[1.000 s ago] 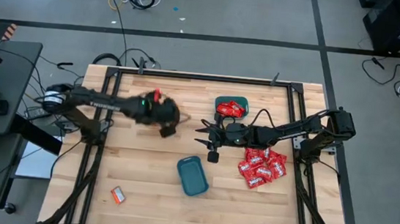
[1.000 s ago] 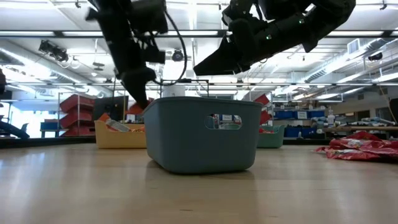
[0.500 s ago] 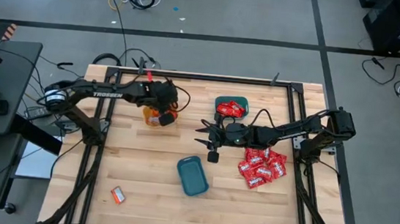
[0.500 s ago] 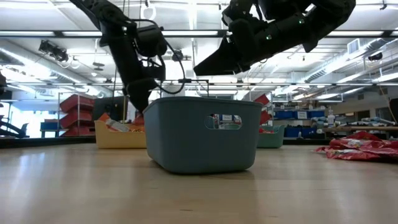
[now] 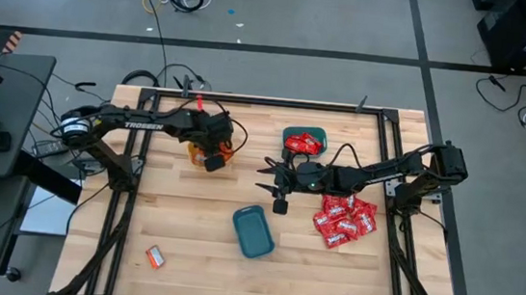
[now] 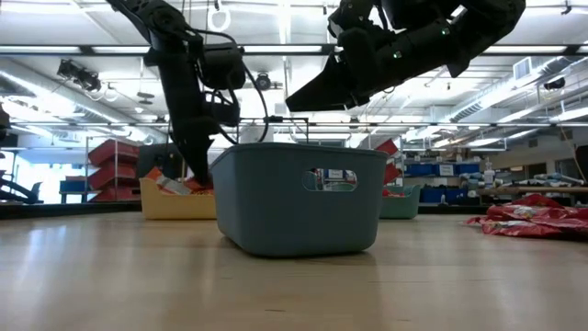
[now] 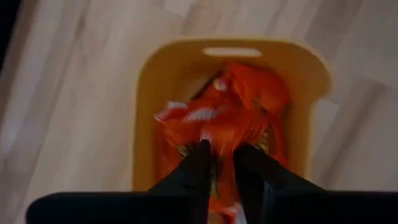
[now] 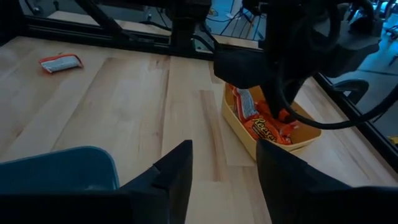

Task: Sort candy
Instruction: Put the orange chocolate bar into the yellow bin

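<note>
Since a second earlier, we saw the left gripper (image 5: pixel 213 159) swing to the yellow bin (image 7: pixel 149 93), fingers slightly parted over its orange-and-white packets (image 7: pixel 217 118). Our right gripper (image 5: pixel 267 175) hovered mid-table, spread and empty. Red packets (image 5: pixel 343 220) lay heaped right; one candy (image 5: pixel 155 256) sat alone.

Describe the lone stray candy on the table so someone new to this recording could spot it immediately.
Start from the wooden table in the high view and go to the near corner on the left arm's side, well away from the empty teal bin at centre. There lies a single orange-and-white packet, flat on bare wood. Unlike the red candy pile and the binned sweets, it sits entirely alone.
</note>
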`<state>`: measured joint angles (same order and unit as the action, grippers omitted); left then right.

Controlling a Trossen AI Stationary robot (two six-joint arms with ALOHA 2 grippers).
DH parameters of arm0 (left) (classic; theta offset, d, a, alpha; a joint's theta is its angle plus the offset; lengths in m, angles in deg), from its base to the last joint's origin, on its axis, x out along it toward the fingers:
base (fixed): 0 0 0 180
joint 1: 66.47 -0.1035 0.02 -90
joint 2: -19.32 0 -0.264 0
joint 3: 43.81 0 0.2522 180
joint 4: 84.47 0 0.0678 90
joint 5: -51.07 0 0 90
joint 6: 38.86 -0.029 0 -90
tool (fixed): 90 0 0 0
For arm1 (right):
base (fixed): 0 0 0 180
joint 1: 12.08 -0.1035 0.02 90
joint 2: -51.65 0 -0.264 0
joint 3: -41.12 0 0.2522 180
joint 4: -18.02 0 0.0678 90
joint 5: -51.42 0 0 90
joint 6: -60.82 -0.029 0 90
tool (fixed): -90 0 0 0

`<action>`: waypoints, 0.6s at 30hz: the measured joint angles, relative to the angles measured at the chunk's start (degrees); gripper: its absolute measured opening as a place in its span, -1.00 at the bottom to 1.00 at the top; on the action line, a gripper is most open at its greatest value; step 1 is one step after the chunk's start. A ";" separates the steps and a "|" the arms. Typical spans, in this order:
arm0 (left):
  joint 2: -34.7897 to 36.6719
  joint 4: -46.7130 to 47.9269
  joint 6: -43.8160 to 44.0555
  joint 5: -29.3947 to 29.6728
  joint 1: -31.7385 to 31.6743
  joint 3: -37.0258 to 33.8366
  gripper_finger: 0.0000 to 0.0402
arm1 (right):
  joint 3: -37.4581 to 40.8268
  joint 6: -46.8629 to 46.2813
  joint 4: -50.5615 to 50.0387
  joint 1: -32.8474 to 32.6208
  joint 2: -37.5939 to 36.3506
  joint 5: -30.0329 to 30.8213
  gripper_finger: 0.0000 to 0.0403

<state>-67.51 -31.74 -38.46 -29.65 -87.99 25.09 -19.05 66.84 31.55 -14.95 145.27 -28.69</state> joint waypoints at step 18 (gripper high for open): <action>1.73 21.69 10.30 -1.54 9.92 13.01 -0.84 | 0.00 0.11 0.12 0.04 0.00 -0.02 0.13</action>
<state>-65.78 -10.05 -28.17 -31.18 -78.07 38.09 -19.05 66.95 31.67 -14.91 145.27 -28.72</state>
